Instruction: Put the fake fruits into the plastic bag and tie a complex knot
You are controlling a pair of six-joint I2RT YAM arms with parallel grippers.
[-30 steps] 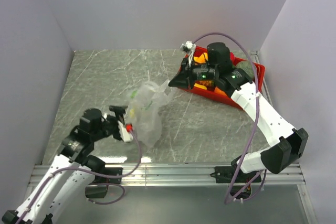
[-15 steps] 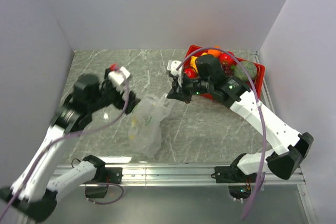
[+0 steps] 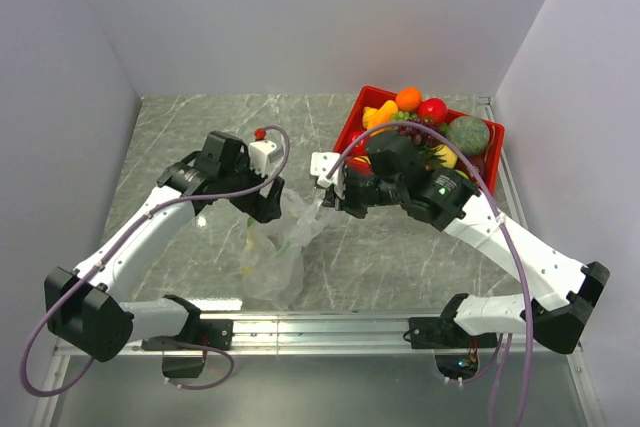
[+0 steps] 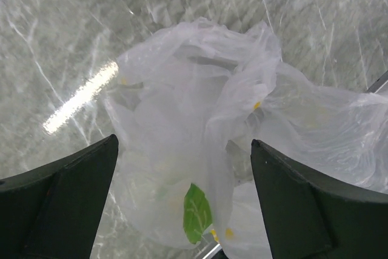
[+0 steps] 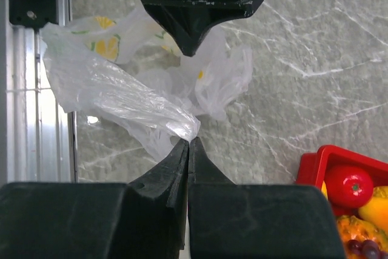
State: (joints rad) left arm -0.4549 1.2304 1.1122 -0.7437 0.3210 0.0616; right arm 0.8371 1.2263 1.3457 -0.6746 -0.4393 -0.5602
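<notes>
Plastic bag [image 3: 278, 247] crumpled on worktop [image 3: 180, 137], near front rail [image 3: 330, 325].
Clear, whitish film; yellow-green shape [image 4: 195, 213] inside, possibly fruit. Right hand [image 5: 188, 142] pressed together, pinching a bag corner; left hand [image 4: 183, 144] spread wide, poised over it.

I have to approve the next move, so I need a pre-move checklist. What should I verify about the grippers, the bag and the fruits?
1. Right gripper grips the plastic bag: ok, shut on a bunched edge of film.
2. Left gripper ready to grasp: ok, open above the bag.
3. Grippers apart: ok, not touching.
4. Bag mouth spread: cannot tell, the film is crumpled.
5. Fake fruits bagged: not ok, many lie in the red tray.
</notes>
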